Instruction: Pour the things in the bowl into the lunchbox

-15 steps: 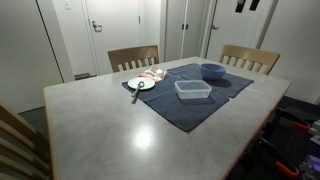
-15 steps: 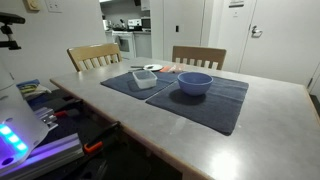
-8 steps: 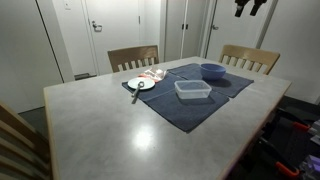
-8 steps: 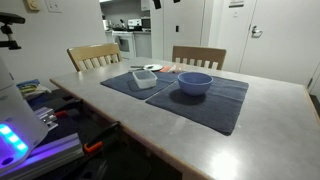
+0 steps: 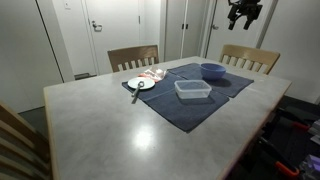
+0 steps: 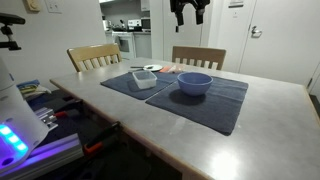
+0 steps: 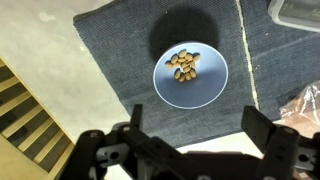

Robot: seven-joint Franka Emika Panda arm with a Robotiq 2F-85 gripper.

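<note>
The blue bowl (image 5: 212,71) stands on a dark blue mat (image 5: 185,105) on the table, and it also shows in an exterior view (image 6: 194,83). In the wrist view the bowl (image 7: 190,75) holds a small heap of brown nuts (image 7: 183,66). The clear lunchbox (image 5: 193,89) stands next to the bowl on the mat (image 6: 145,78); only its corner (image 7: 300,12) shows in the wrist view. My gripper (image 5: 243,12) hangs high above the bowl (image 6: 187,10). It is open and empty (image 7: 198,125).
A small white plate (image 5: 141,84) with a utensil and a crumpled wrapper (image 5: 153,74) lie on the mat beyond the lunchbox. The wrapper's edge (image 7: 305,105) shows in the wrist view. Two wooden chairs (image 5: 133,57) (image 5: 250,57) stand at the table's far side.
My gripper has come down into view at the top of both exterior views. Bowl, lunchbox and plate have not moved.
</note>
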